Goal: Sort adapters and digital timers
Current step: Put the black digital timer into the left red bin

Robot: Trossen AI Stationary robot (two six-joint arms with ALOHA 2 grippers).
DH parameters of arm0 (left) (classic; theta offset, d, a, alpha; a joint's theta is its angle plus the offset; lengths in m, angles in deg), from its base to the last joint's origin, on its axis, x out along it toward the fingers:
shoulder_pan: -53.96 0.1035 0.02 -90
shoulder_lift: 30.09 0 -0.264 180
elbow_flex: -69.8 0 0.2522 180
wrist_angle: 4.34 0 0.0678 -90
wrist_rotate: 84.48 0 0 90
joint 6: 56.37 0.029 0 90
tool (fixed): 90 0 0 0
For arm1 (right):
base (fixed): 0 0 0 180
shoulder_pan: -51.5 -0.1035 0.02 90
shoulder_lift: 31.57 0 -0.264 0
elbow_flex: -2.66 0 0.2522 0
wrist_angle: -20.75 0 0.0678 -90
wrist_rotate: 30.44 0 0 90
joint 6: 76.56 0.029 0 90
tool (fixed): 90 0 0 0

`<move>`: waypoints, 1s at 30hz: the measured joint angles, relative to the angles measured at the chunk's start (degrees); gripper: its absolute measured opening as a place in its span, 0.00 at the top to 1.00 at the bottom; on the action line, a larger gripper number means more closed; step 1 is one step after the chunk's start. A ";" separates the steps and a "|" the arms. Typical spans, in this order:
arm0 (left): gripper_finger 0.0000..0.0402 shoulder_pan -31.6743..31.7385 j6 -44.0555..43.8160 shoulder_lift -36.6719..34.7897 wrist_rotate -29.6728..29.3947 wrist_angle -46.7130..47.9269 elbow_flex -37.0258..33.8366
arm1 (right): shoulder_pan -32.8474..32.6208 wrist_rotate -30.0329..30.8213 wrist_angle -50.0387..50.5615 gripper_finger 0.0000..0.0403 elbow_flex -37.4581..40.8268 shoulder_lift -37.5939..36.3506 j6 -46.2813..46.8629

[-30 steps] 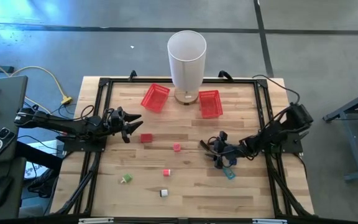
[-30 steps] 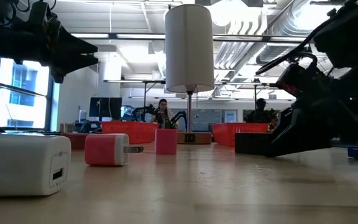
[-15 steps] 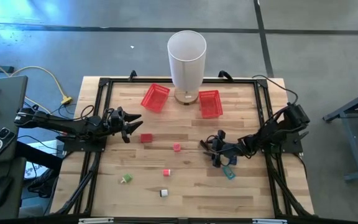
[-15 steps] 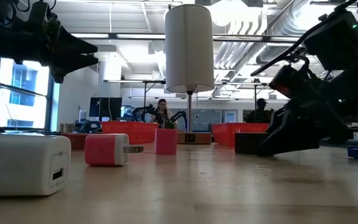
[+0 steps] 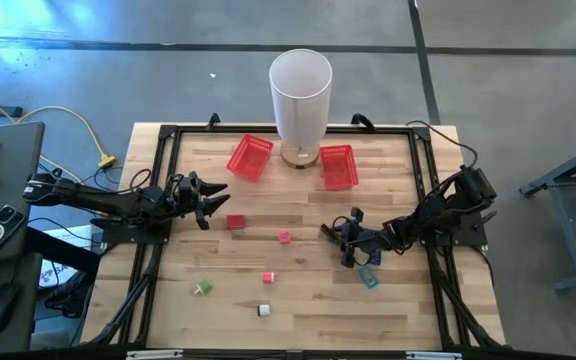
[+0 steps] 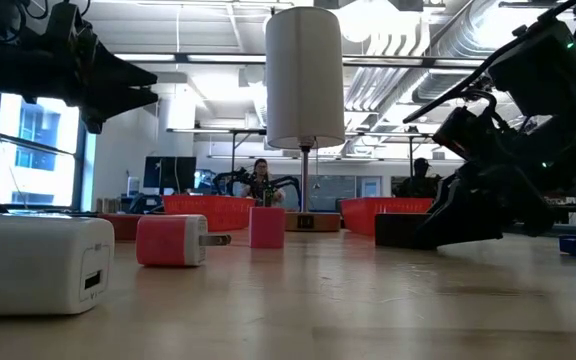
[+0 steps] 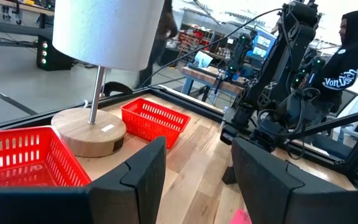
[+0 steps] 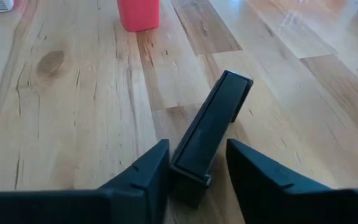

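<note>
Two end effectors are in play, but only your right end effector (image 8: 194, 163) is working: it sits low over the surface (image 5: 298, 300) on the right side, its fingers (image 8: 138, 177) standing either side of a flat black device (image 8: 211, 134), probably a digital timer, which lies on the wood with one end between them. From the right wrist view the jaws look close against its sides, though you cannot tell for certain that they have clamped. You are at the pick step of one item. Next you would confirm the grip, lift clear and carry it to one of the two red baskets (image 5: 339, 166) flanking the lamp (image 5: 300, 105) at the far edge. Compared with a second ago, that end effector has shifted slightly toward the surface's middle and its fingers have drawn in around the device. Your left end effector (image 5: 211, 203) waits part open and empty, above the left side near a red adapter (image 5: 235, 222), unchanged.
</note>
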 joint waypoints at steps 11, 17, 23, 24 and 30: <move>0.56 0.00 0.60 4.10 -0.04 -0.27 0.00 | 0.07 -0.19 -1.39 0.88 0.04 -0.02 -0.07; 0.56 0.00 3.57 7.91 -0.09 -6.58 0.00 | 0.04 -0.69 -3.07 0.85 0.09 0.00 -0.04; 0.56 0.02 7.11 13.20 -0.09 -13.76 0.00 | 0.07 -0.90 -4.07 0.88 0.11 -1.63 -1.88; 0.56 0.01 7.17 14.38 -0.03 -14.92 0.00 | 0.04 -1.07 -4.19 0.88 0.09 -2.14 -1.88; 0.56 0.04 7.45 23.33 6.61 -21.07 0.58 | 0.04 -1.09 -2.99 0.87 0.07 -6.34 -2.53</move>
